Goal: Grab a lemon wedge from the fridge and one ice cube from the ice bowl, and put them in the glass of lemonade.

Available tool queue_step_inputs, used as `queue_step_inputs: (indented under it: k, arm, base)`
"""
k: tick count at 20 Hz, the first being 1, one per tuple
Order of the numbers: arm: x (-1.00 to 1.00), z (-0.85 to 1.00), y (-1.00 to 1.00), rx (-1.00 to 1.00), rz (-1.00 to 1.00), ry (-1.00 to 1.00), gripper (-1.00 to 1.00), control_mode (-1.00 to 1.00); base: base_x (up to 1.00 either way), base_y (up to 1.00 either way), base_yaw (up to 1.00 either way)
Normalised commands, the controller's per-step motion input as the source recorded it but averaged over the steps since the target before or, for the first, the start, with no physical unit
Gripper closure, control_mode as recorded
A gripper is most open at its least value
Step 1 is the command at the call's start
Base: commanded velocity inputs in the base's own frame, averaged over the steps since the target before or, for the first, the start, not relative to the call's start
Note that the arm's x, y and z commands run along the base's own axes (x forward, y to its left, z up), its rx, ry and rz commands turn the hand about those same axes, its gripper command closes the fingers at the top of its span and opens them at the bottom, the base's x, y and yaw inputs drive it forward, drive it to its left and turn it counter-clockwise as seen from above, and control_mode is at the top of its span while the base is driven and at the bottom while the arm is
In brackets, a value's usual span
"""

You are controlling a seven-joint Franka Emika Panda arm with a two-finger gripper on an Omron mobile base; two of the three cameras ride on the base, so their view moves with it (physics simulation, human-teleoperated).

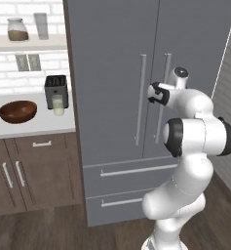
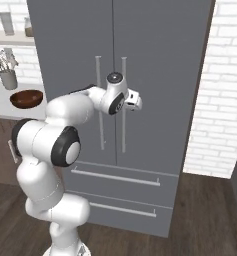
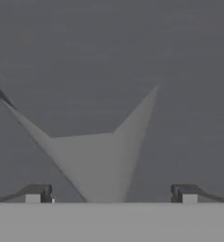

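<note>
- Gripper [image 3: 111, 194] fingers spread, holding nothing, close against the fridge [image 1: 112, 58] doors.
- Right door's handle [image 2: 123, 105] runs vertical; you want it between the fingers, and it already sits there.

Fridge [image 1: 112, 73] doors shut; ice bowl [image 1: 17, 111], glass of lemonade [image 1: 58, 104] on counter.

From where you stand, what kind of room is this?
A home kitchen, rendered rather than real: a tall grey fridge, a white counter with a black toaster and wooden ice bowl, over brown cabinets.
</note>
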Motion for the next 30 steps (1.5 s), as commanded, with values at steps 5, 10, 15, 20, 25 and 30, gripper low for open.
queue_step_inputs:
  k: [5,10,15,20,25,30]
  arm:
    - [0.13,-0.01,0.0,0.0,0.0,-0.1,-1.0,-1.0]
    - [0.16,0.0,0.0,0.0,0.0,-0.05,1.0,-1.0]
    - [0.11,0.0,0.0,0.0,0.0,-0.04,1.0,-1.0]
    - [0.01,0.0,0.0,0.0,0.0,-0.01,1.0,-1.0]
    - [0.1,0.0,-0.16,0.0,0.0,0.0,1.0,-1.0]
    - [-0.32,0.0,-0.6,0.0,-0.03,0.0,1.0,-1.0]
  base:
    - [0.0,0.0,0.0]
    - [0.0,0.0,0.0]
    - [0.0,0.0,0.0]
    - [0.0,0.0,0.0]
    - [0.0,0.0,0.0]
    - [0.0,0.0,0.0]
